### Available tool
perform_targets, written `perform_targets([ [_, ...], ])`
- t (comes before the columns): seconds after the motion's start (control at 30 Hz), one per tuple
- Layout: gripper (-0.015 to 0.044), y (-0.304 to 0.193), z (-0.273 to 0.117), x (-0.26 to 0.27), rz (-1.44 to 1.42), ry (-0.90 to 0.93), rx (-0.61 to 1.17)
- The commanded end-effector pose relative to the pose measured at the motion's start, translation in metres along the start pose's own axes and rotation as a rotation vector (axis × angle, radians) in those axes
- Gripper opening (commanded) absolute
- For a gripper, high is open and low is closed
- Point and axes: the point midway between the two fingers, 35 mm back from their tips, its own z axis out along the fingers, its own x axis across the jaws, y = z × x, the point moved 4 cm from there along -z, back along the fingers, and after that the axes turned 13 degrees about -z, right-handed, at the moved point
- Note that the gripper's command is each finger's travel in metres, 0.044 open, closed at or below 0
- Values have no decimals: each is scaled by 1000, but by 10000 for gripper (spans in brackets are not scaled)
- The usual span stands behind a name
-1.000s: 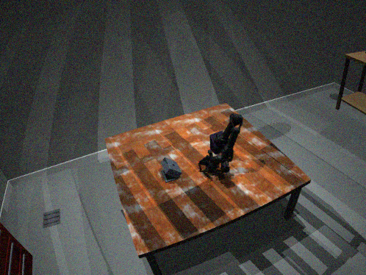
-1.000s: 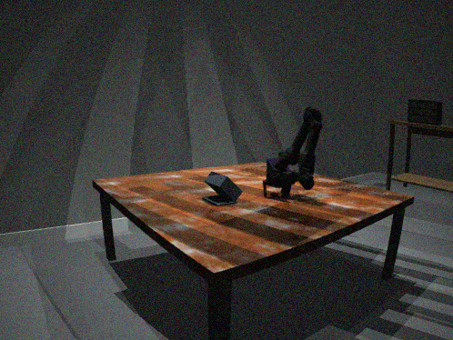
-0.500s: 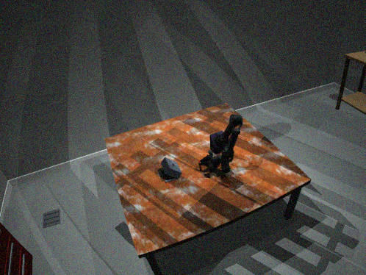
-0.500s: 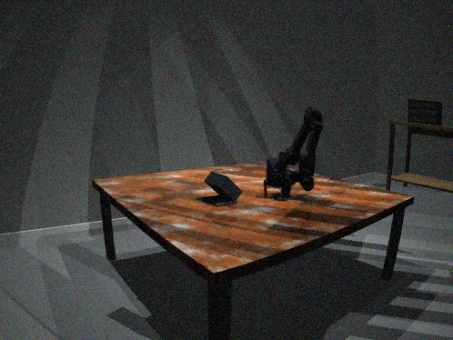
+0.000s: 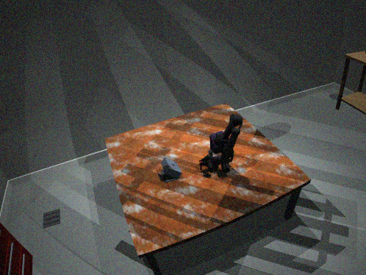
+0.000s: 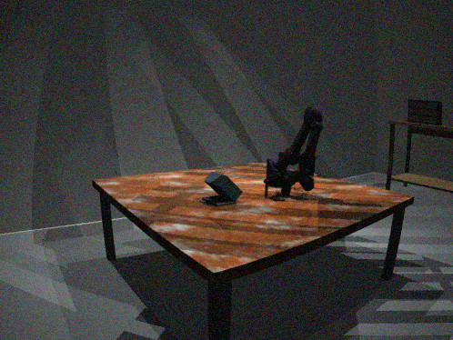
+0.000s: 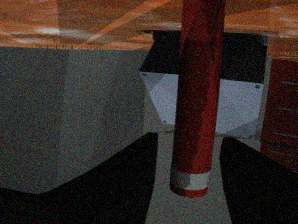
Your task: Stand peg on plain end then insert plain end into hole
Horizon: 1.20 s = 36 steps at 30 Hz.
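The red peg (image 7: 200, 100) (image 6: 266, 191) stands upright, its plain end down at the table and its end with the white band (image 7: 190, 180) on top. My gripper (image 7: 189, 145) is slightly open around the peg's upper part, with a narrow gap beside the peg. In the top and exterior views the gripper is small and dark, low over the table. The sloped panel (image 5: 171, 169) (image 6: 224, 186) (image 7: 240, 107) stands in front of the arm, partly behind the peg in the wrist view. Its hole is not clear in the top and exterior views and is not visible in the wrist view.
The wooden table (image 5: 191, 213) (image 6: 273, 232) carries the arm and the panel. A shelf (image 5: 354, 101) (image 6: 427, 182) stands off the table at the right. Red drawers (image 5: 12, 254) (image 7: 285, 95) stand beyond the table.
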Motion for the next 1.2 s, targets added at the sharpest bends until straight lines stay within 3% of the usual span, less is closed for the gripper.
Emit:
perform_targets([
  [0.0,130,0,0,0,0,0,-1],
  [0.9,130,0,0,0,0,0,-1],
  [1.17,340,0,0,0,0,0,-1],
])
